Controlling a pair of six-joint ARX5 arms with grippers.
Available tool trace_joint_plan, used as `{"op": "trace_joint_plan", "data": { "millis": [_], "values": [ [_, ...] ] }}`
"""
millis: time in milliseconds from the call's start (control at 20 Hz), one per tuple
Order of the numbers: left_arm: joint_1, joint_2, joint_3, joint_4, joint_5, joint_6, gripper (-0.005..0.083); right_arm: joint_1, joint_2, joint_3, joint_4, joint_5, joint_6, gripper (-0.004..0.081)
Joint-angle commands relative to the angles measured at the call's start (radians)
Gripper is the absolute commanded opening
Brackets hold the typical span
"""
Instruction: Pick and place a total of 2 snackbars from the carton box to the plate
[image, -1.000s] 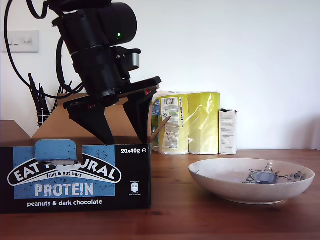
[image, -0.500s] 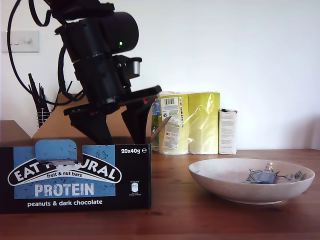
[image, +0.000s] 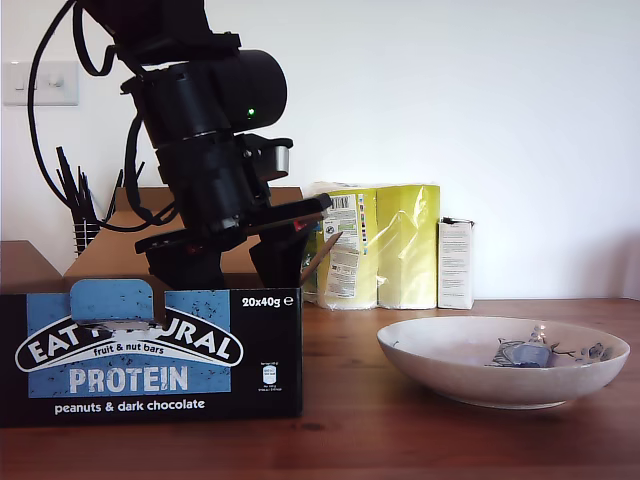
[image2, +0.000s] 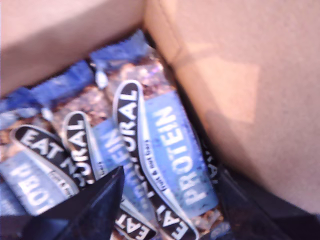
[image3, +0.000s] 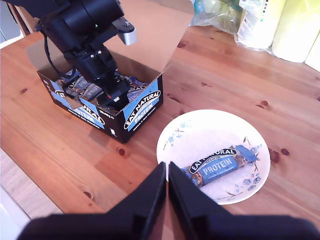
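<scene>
The carton box (image: 150, 350) stands at the exterior view's left with its flap up. My first gripper (image: 238, 270) is open and lowered into it, fingertips hidden behind the front panel. In the first wrist view the open gripper (image2: 170, 182) straddles one of several blue-wrapped snackbars (image2: 165, 150) lying by the box wall (image2: 240, 75). The plate (image: 450, 380) sits at the exterior view's right with one snackbar (image: 530, 353) on it. My second gripper (image3: 167, 171) is shut on nothing, high above the plate (image3: 200, 130) and its snackbar (image3: 217, 165), with the box (image3: 142, 105) off to one side.
Yellow wrapped packs (image: 380, 245) and a small white carton (image: 455, 263) stand at the back of the wooden table. A holder with dark pens (image: 80, 215) is behind the box, under a wall switch (image: 40, 83).
My first gripper has sunk lower into the carton box and shifted slightly toward the exterior view's right, staying open. The plate and its bar have not moved.
</scene>
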Motion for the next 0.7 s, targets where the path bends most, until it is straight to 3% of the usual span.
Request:
{"op": "trace_joint_plan", "data": {
  "millis": [0,300,650],
  "values": [
    [-0.003,0.03,-0.01,0.001,0.0,-0.005,0.046,-0.003,0.005,0.005,0.01,-0.001,-0.003,-0.0013],
    [-0.002,0.031,-0.01,0.003,-0.008,-0.004,0.0235,-0.003,0.005,0.005,0.01,-0.001,-0.003,-0.0013],
    [0.018,0.019,0.03,-0.028,-0.01,0.007,0.0231,-0.003,0.005,0.005,0.01,-0.001,-0.003,-0.0013]
  ]
}}
